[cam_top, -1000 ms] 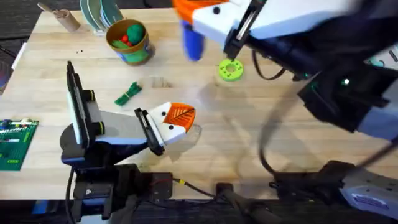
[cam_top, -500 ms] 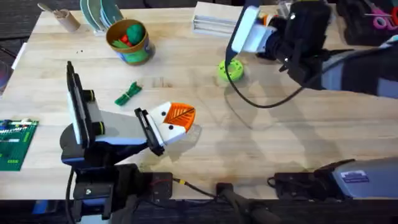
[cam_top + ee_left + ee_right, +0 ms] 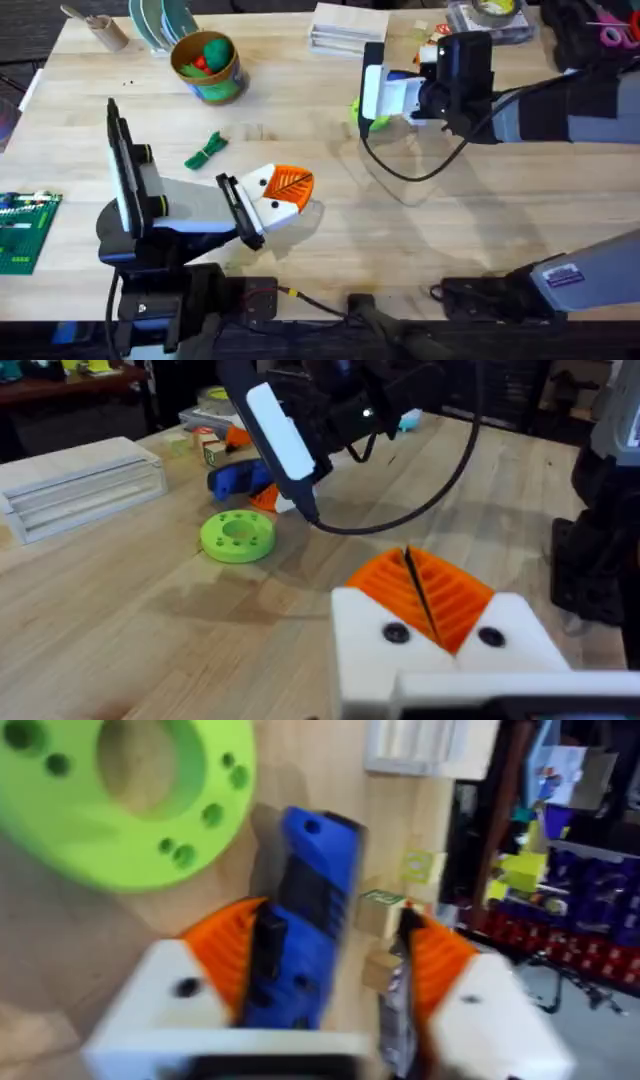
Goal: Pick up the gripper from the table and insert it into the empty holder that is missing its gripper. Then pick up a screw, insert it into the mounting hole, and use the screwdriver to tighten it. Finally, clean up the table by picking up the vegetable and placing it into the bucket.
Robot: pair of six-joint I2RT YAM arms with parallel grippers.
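Observation:
My right gripper [image 3: 372, 103] is low over the table beside the flat green ring disc [image 3: 361, 119]. In the right wrist view the blue screwdriver [image 3: 310, 890] lies between the orange pads of my right gripper [image 3: 330, 930], against one pad with a gap to the other. The left wrist view shows the screwdriver [image 3: 232, 480] on the wood behind the disc [image 3: 238, 536]. My left gripper [image 3: 300, 190] rests shut near the front, holding nothing. The green vegetable [image 3: 207, 150] lies left of centre. The bucket [image 3: 222, 88] stands at the back left. The loose gripper, holder and screw are out of view.
Plates [image 3: 160, 20] and a wooden piece [image 3: 95, 28] sit at the back left. A white box stack [image 3: 348, 25], small blocks [image 3: 205, 448] and a tape roll [image 3: 495, 10] line the back. A green board [image 3: 25, 230] lies at the left edge.
The right arm has come down from close under the camera, carrying the blue screwdriver, to the table by the green disc. The left arm has not moved.

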